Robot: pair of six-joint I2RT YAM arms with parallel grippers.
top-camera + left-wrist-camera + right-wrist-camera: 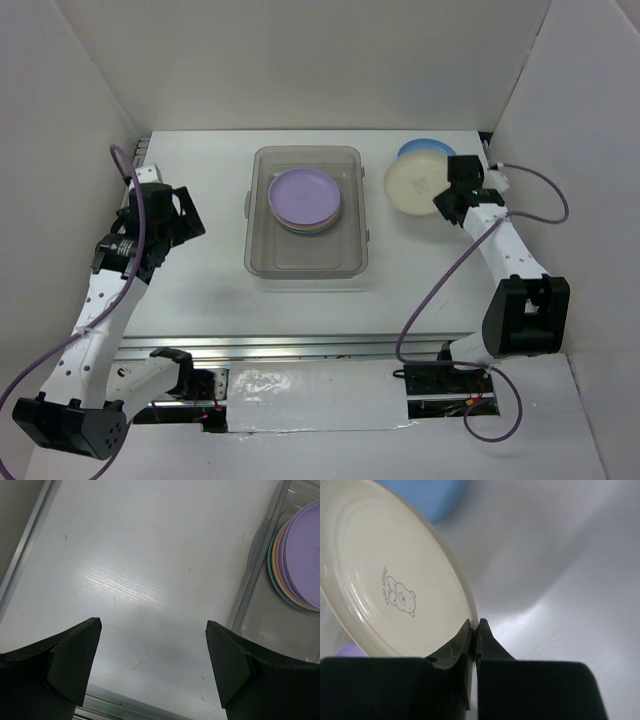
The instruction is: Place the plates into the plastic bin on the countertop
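The clear plastic bin [262,255] stands mid-countertop with a stack of plates in it, a lavender plate [306,195] on top; the stack also shows in the left wrist view [300,560]. My right gripper [447,197] is shut on the rim of the cream plate [417,186], right of the bin; in the right wrist view my jaws pinch the edge of this bear-printed plate [390,575], gripper [474,630]. A blue plate [426,148] lies behind it. My left gripper [178,222] is open and empty left of the bin, over bare countertop [150,570].
White walls close in the countertop on the left, back and right. A metal rail [300,345] runs along the front edge. The bin's left wall [260,560] is just right of my left gripper.
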